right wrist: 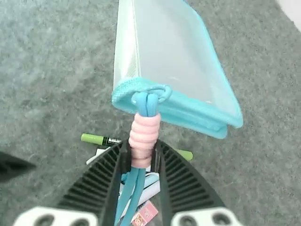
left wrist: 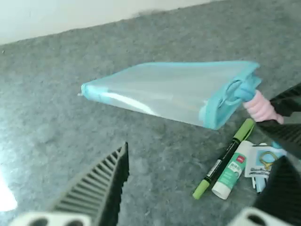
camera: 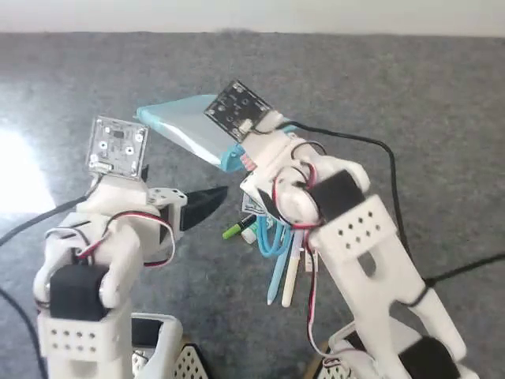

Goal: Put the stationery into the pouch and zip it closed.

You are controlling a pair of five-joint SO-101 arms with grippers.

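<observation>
A translucent light-blue pouch (camera: 185, 130) (left wrist: 174, 92) (right wrist: 164, 56) hangs tilted above the grey table, lifted by its cord. My right gripper (right wrist: 140, 153) (camera: 246, 154) is shut on the pink coiled pull (right wrist: 142, 136) (left wrist: 259, 107) at the pouch's corner. The blue cord (camera: 272, 237) dangles below it. My left gripper (left wrist: 193, 188) (camera: 207, 201) is open, raised beside the pouch and touching nothing. Under the pouch lie a green marker (left wrist: 225, 157) (right wrist: 99, 139) (camera: 235, 230), a glue stick (left wrist: 230, 170), a small card (left wrist: 263, 160) and pens (camera: 290, 272).
The grey carpeted table (camera: 410, 103) has free room to the far right and far left. A black cable (camera: 379, 146) runs from the right arm across the table. A white wall edge (left wrist: 56, 19) bounds the far side.
</observation>
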